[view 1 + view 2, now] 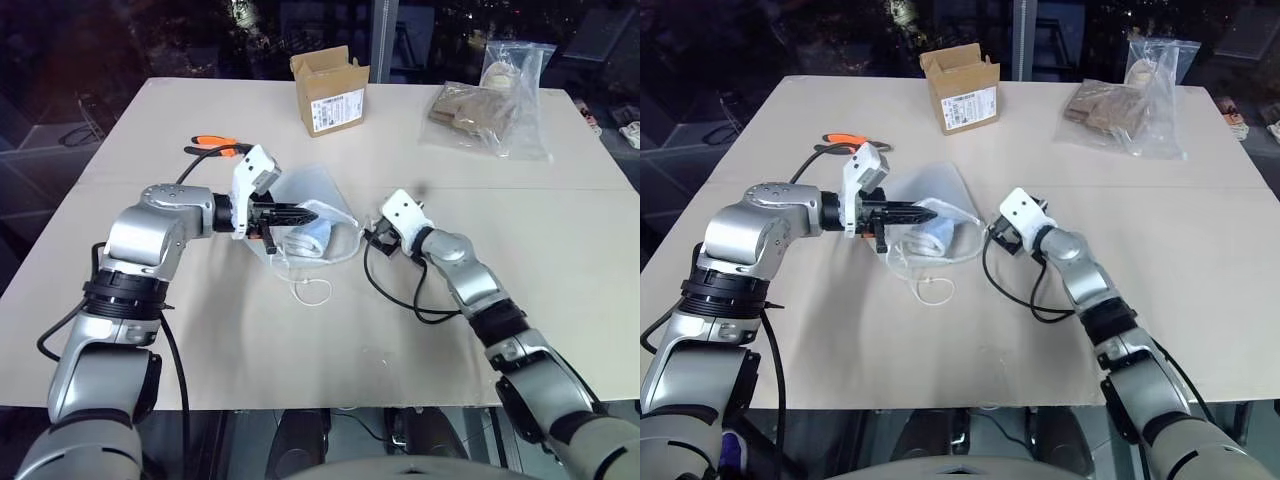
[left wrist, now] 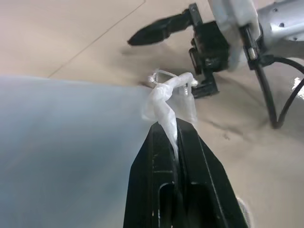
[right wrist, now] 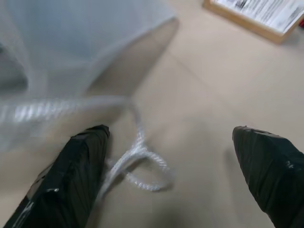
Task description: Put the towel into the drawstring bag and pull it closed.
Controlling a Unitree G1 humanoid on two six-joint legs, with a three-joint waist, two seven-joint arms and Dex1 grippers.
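Observation:
The drawstring bag (image 1: 312, 192), a thin translucent white pouch, is held up off the middle of the table. The light blue towel (image 1: 312, 240) shows through its lower part, rolled up inside it. My left gripper (image 1: 308, 213) is shut on a bunched bit of the bag's fabric (image 2: 164, 102) at its mouth. A white cord loop (image 1: 312, 291) hangs from the bag onto the table. My right gripper (image 1: 372, 240) is open just to the right of the bag. In the right wrist view a loop of cord (image 3: 142, 164) lies on the table between its spread fingers (image 3: 80, 156).
An open cardboard box (image 1: 330, 90) stands at the back centre. A clear plastic bag of brown items (image 1: 495, 105) lies at the back right. An orange-handled tool (image 1: 215, 145) lies behind my left arm. A black cable (image 1: 400, 290) loops under my right wrist.

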